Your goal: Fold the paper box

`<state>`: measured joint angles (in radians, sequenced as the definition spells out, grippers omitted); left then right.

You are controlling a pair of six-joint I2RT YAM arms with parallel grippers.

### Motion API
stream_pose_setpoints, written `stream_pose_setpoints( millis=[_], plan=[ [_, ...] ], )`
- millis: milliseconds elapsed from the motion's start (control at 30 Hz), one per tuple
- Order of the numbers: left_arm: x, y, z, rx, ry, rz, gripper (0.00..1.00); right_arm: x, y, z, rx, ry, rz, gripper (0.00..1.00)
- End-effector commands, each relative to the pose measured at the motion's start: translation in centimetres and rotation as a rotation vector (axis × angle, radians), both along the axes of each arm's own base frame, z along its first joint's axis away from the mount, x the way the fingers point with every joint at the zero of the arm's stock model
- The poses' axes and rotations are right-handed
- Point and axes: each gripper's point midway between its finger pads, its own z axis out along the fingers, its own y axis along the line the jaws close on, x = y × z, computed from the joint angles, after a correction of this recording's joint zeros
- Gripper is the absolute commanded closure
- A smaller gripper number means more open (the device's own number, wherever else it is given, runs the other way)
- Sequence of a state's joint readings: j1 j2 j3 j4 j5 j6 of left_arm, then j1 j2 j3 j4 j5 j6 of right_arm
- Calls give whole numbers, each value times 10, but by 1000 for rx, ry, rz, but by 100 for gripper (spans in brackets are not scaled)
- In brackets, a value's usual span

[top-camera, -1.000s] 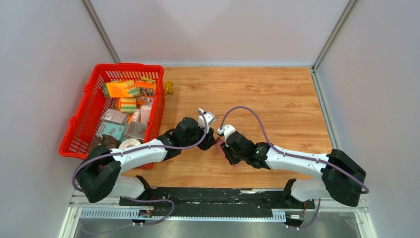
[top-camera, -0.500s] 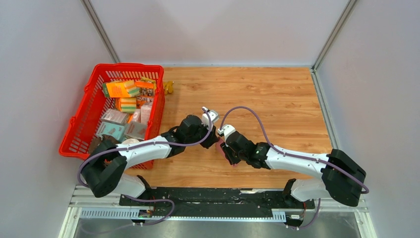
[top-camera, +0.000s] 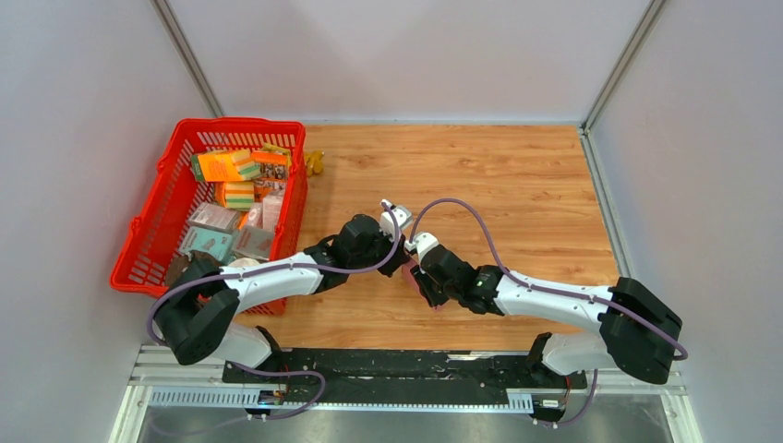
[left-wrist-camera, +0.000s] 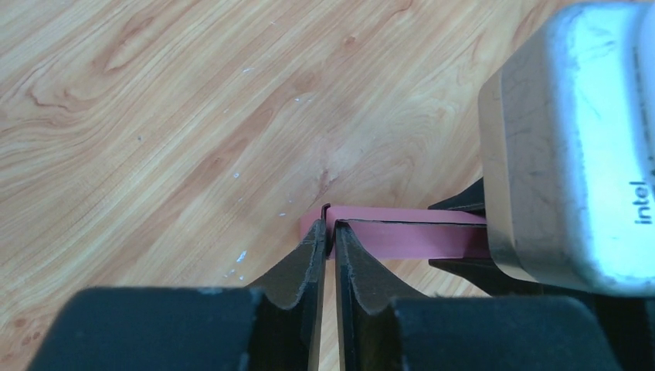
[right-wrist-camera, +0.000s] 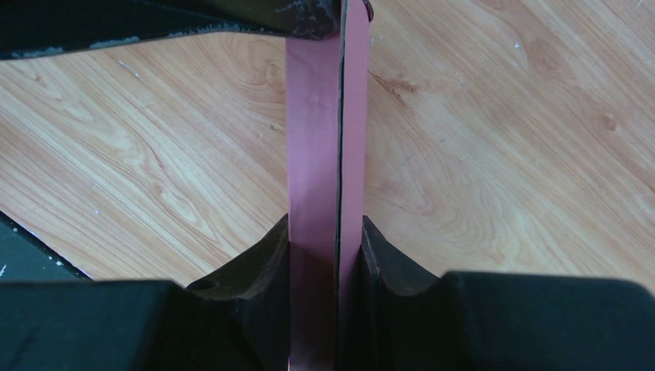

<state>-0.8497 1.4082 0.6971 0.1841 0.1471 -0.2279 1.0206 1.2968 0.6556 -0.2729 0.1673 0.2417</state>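
Found the paper box (right-wrist-camera: 313,139) over the wooden table (top-camera: 517,175), near its front middle, strung edge-on between the two wrists: a narrow pink strip with a dark seam down it. Could not tell whether its lower edge touched the wood. Gripped at both ends. Kept the right gripper (right-wrist-camera: 324,259) clamped across the box's full thickness, one finger flat on each pink face. Showed the left gripper (left-wrist-camera: 330,241) drawn nearly together on a thin upright edge at the box's opposite end, with only a sliver left between the fingertips (left-wrist-camera: 313,251) and the card caught in it. Caught the right wrist's white camera housing (left-wrist-camera: 571,147) just beside that end in the left wrist view.

Against the view a second earlier: carried the left arm (top-camera: 277,275) a little rightward, wrist nearer the right gripper, shoulder link shifted slightly and forearm stretched flatter. Left the right arm (top-camera: 545,295) almost where it was, cable loop (top-camera: 452,205) included. Left the red basket (top-camera: 238,122), its packages (top-camera: 222,166) and the small yellow object (top-camera: 316,162) beside it unmoved at the table's far left.
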Motion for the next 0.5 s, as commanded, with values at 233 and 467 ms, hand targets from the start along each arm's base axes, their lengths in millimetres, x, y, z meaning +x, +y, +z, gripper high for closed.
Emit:
stream_pose_setpoints(
  millis=[233, 467],
  plan=[
    [3, -5, 11, 21, -61, 42, 94, 11, 7, 12, -8, -48, -11, 68],
    [2, -2, 6, 55, -67, 69, 95, 12, -4, 17, 6, -58, -78, 54]
  ],
)
